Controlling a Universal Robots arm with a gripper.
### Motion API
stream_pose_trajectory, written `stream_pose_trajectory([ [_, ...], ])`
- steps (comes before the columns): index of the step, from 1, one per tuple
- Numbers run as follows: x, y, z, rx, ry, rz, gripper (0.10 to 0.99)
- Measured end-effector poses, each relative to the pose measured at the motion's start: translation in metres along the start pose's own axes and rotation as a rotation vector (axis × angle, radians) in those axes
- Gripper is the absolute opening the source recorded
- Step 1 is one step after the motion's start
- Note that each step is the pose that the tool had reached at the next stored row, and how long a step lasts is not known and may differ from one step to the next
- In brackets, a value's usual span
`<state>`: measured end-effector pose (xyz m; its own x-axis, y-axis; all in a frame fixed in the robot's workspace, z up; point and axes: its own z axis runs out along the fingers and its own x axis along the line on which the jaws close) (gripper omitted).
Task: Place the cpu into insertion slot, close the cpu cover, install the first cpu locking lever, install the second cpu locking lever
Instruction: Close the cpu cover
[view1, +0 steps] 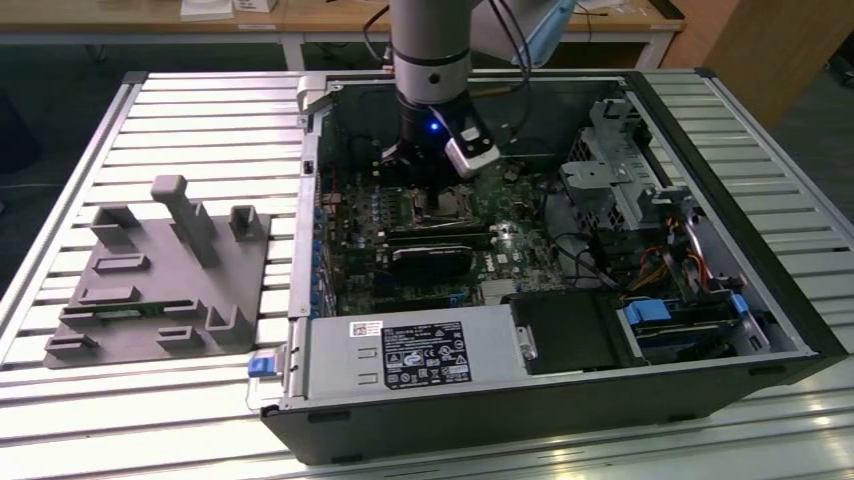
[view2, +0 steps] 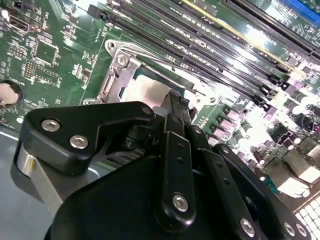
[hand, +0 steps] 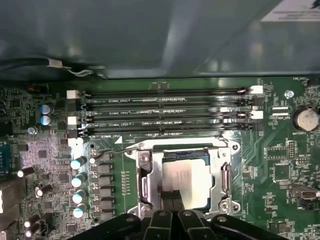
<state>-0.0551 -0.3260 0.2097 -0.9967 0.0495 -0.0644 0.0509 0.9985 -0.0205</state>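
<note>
The cpu (hand: 187, 179) lies flat in the socket on the green motherboard; it also shows in the second wrist view (view2: 145, 92). The cpu cover (hand: 149, 175), a silvery frame, lies down around it, and the chip shows through its window. A thin wire lever (hand: 112, 151) sticks out at the socket corner nearest the memory slots. My gripper (hand: 172, 199) hangs just above the socket's edge with its black fingers (view2: 175, 107) pressed together and nothing between them. In the exterior view the gripper (view1: 424, 180) is down inside the open computer case.
Several long black memory slots (hand: 165, 107) run beside the socket. The case walls (view1: 314, 200), a drive cage (view1: 614, 170) and the power supply (view1: 414, 355) ring the motherboard. A grey moulded fixture (view1: 160, 280) stands on the slatted table at the exterior view's left.
</note>
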Motion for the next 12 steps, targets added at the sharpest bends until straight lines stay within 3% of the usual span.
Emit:
stream_pose_trajectory([
  [7, 0.0073, 0.0019, 0.0013, 0.000, 0.0002, 0.003, 0.106],
  [12, 0.0093, 0.0021, 0.0029, -0.015, 0.0011, 0.004, 0.106],
])
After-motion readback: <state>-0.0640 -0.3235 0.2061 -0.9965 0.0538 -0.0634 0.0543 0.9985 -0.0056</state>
